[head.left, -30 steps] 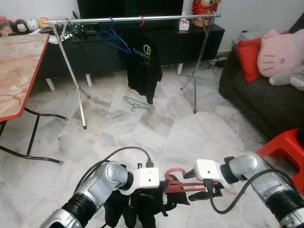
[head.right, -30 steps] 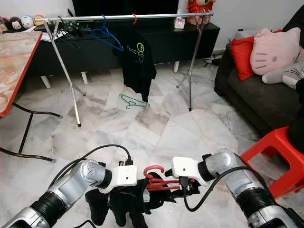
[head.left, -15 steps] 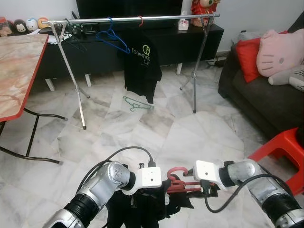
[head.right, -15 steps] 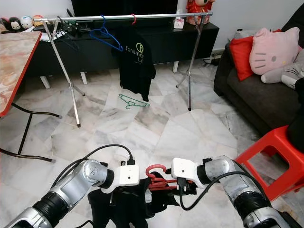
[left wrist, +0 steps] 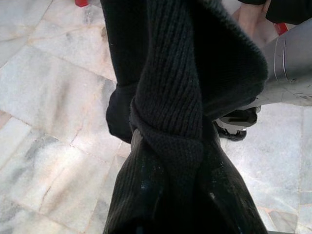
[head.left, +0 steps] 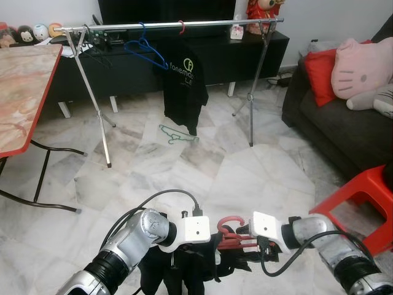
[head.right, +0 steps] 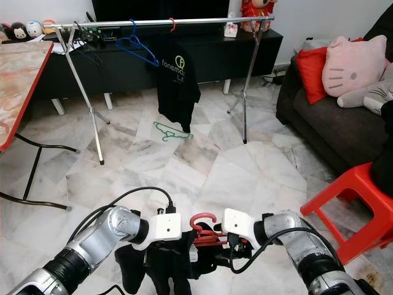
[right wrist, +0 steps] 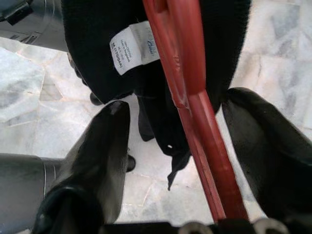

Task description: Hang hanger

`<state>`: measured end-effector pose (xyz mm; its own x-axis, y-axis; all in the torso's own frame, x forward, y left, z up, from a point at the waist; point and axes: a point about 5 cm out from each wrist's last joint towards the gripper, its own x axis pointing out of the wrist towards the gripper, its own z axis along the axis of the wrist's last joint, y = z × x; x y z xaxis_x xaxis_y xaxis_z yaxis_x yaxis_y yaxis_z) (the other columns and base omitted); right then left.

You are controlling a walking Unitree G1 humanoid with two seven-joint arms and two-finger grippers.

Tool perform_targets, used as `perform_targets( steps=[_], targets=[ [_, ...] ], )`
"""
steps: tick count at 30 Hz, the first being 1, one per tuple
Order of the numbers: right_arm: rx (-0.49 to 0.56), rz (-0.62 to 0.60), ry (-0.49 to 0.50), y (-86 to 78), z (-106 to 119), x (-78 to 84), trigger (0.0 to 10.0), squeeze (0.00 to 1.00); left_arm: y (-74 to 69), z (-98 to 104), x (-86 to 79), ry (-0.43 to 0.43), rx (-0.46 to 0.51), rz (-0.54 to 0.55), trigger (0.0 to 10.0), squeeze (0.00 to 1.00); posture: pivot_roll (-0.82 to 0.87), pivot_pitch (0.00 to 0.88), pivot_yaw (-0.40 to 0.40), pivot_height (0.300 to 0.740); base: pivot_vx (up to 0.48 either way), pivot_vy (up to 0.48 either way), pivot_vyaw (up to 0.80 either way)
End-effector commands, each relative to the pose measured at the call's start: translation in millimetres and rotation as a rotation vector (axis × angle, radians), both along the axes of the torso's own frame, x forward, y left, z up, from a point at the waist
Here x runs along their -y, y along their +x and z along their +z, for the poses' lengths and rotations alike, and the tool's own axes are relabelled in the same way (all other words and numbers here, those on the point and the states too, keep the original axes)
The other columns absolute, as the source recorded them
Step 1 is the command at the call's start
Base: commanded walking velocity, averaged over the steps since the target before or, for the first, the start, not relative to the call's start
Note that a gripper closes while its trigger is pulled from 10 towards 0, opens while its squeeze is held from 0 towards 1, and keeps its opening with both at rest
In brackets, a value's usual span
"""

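- A marble-tiled floor (head.left: 202, 166) spreads out under everything.
- To the right stands a dark sofa (head.left: 344, 132) with a red cushion (head.left: 320, 75) and a pink cat-face plush pillow (head.left: 362, 66) on it; a red plastic stool (head.left: 359, 196) sits in front of it.
- On the left is a marble-patterned table (head.left: 24, 92) with a red edge and black legs.
- A metal clothes rail (head.left: 172, 24) on crossed legs stands across the far side, before a black TV cabinet (head.left: 245, 55).
- A black T-shirt (head.left: 186, 86) with a printed logo hangs from the rail on a red hook, with a blue hanger (head.left: 146, 52) just beside it.
- A green hanger (head.left: 178, 134) lies on the floor under the shirt.
- Low in front, a black knitted garment (left wrist: 180, 97) is draped on the red hanger (right wrist: 187, 87); a white label (right wrist: 132, 46) shows at its collar.
- The left gripper (head.left: 184, 264) is buried in the knit, its fingers clamped on the bunched fabric.
- The right gripper (right wrist: 178, 161) has its fingers spread to either side of the hanger's red stem, not pinching it; whether anything nearer the wrist grips the stem I cannot tell.
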<state>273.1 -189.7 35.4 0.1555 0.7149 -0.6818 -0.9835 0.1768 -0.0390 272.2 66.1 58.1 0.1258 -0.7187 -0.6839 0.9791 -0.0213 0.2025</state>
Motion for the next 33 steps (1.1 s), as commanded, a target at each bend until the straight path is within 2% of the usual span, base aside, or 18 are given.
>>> perform_targets(
  steps=[1,2,3,11,33],
  targets=[
    [0.003,-0.011,0.011,1.3,1.6,2.0,0.8,0.00,2.6,11.7,6.2,-0.033,0.039,-0.023,10.0,0.00,-0.07,0.000,-0.061,0.740,0.000,0.000,0.00],
    [0.003,-0.011,0.011,1.3,1.6,2.0,0.8,0.00,2.6,11.7,6.2,-0.033,0.039,-0.023,10.0,0.00,-0.07,0.000,-0.061,0.740,0.000,0.000,0.00],
    [0.000,-0.012,0.015,0.6,0.5,1.2,0.0,0.00,2.1,11.6,6.3,-0.033,0.038,-0.025,10.0,0.00,-0.07,0.000,-0.062,0.740,0.000,0.000,0.00],
    [0.031,-0.042,0.026,3.2,-2.2,-2.9,0.0,0.00,0.0,11.4,8.0,-0.037,0.026,-0.036,10.0,0.00,-0.07,0.000,-0.064,0.740,0.000,0.000,0.00],
    [0.029,-0.056,0.054,2.9,-3.9,-4.9,0.0,0.00,-2.7,11.9,9.4,-0.042,0.022,-0.044,10.0,0.00,-0.07,0.000,-0.068,0.740,0.000,0.000,0.00]
  ],
)
